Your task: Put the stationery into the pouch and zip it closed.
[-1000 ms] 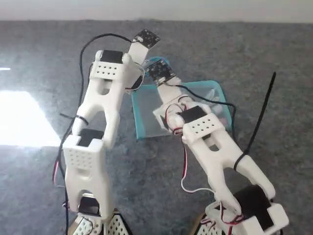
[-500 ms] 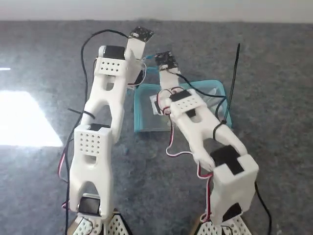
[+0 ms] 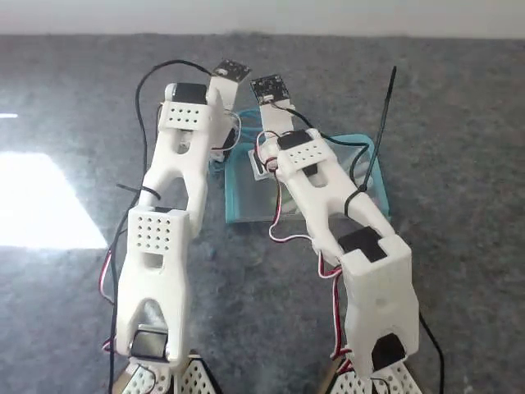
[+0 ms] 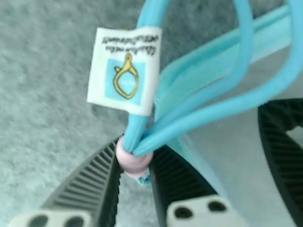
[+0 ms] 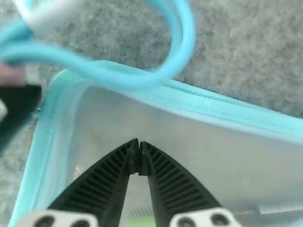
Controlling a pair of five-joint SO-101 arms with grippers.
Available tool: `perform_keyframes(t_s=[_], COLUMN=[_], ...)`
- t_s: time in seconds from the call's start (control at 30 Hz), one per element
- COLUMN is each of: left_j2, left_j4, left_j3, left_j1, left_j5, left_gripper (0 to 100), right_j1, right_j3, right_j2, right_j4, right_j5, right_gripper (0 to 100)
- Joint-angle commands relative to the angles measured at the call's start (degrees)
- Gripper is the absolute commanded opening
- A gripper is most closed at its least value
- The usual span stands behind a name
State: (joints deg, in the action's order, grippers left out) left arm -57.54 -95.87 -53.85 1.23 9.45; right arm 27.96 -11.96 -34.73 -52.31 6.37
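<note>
Over the arm-hidden pouch point(image 3: 246, 199), left gripper point(image 4: 135, 158) pinches its cord point(image 4: 156, 14), right gripper point(image 5: 138, 150) is closed.

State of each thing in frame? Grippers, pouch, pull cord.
Clear plastic pouch with turquoise zip edge: flat on grey table; visible zip stretch looks closed.
Turquoise cord loop: attached at pouch corner.
Left gripper: shut on cord's small pink bead.
Right gripper: shut, tips at pouch's clear panel.

Grey speckled tabletop point(image 3: 459, 271) across the frame. Bright glare patch point(image 3: 41, 201) at 9 o'clock. Pale wall strip point(image 3: 262, 15) along 12 o'clock edge.
</note>
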Motion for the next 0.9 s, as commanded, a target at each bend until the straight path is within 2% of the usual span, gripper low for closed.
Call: perform_keyframes(t_s=[0.0, 0.17, 0.4, 0.67, 0.87], left_j2=[1.0, 1.3, 1.8, 12.4, 23.7], left_j4=[-4.1, -4.8, -4.9, -4.3, 2.5], left_j3=[-2.6, 2.1, 10.1, 24.6, 42.4], left_j1=[-0.7, -2.1, -3.4, -3.4, -3.9], left_j5=[-1.6, 1.6, 7.5, 11.6, 12.3], left_gripper=[1, 1, 1, 1, 1], right_j1=[1.0, 0.7, 0.4, 0.5, 0.7], right_j3=[-12.9, -36.1, -59.3, -76.6, -80.4], right_j2=[-7.3, -20.9, -33.5, -42.6, -44.5], right_j4=[-9.5, -23.1, -34.5, -41.4, -42.7], right_j5=[2.2, 4.9, 5.7, 6.4, 6.4], right_gripper=[0.6, 0.6, 0.6, 0.6, 0.6])
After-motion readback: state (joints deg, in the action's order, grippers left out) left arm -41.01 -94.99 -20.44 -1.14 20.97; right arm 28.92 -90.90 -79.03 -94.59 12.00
